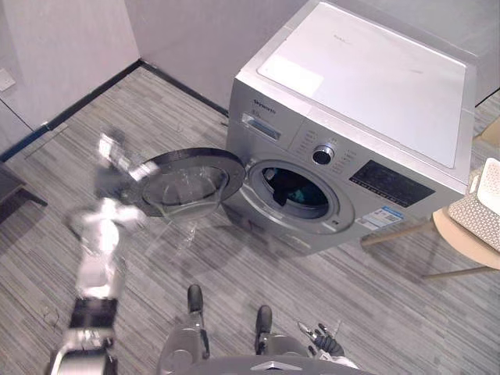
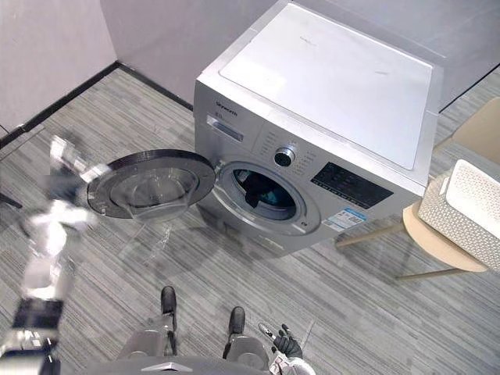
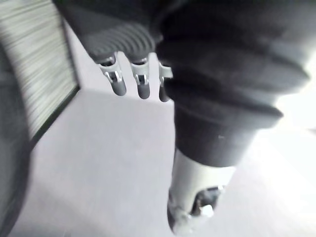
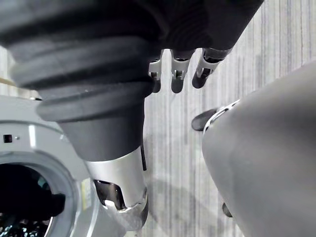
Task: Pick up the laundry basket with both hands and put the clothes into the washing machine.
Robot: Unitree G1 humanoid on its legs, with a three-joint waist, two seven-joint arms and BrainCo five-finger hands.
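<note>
A silver front-loading washing machine (image 1: pixel 367 86) stands ahead with its round door (image 1: pixel 187 183) swung open to the left. Dark and teal clothes (image 1: pixel 295 191) lie inside the drum. The white perforated laundry basket (image 2: pixel 465 211) sits on a round wooden stool (image 2: pixel 433 238) at the far right, away from both hands. My left hand (image 1: pixel 117 166) is raised beside the door's left rim, blurred; its wrist view shows straight fingers (image 3: pixel 116 81) holding nothing. My right hand (image 2: pixel 285 344) hangs low near my body, its fingers (image 4: pixel 175 74) straight and empty.
Grey striped flooring (image 1: pixel 234 266) spreads in front of the machine. Walls with a dark skirting (image 1: pixel 86 98) close the back left corner. The open door juts out over the floor at the left.
</note>
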